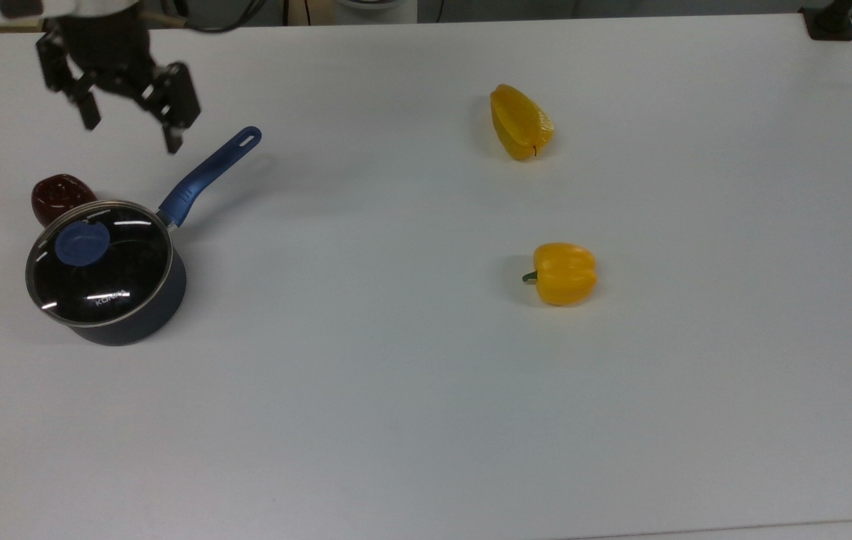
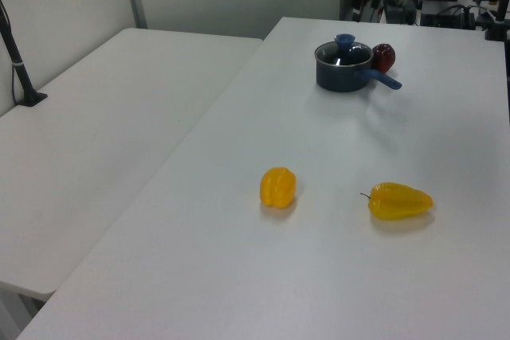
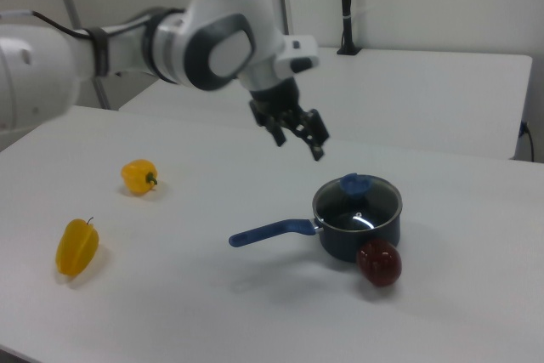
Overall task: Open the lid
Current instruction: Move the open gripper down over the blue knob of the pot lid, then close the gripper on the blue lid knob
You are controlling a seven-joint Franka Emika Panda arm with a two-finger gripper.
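The lid [image 1: 107, 274] is a clear glass disc with a metal rim and a blue knob [image 1: 82, 241]. It sits shut on the dark blue saucepan [image 1: 145, 319] at the top view's left. In the right view the lid [image 3: 361, 210] rests level on the saucepan [image 3: 353, 240]; in the left view the saucepan [image 2: 343, 73] stands at the far end of the table. My gripper [image 1: 130, 135] hangs open and empty above the table, beyond the saucepan's long blue handle [image 1: 208, 172]. It is clear of the lid, up and to the right view's left of the knob, my gripper [image 3: 299, 147] pointing down.
A dark red pepper [image 1: 58, 196] touches the saucepan's far side. Two yellow peppers [image 1: 520, 121] [image 1: 562, 272] lie on the white table [image 1: 396, 412] toward the top view's right. A black post base [image 1: 829, 22] stands at the table's far right corner.
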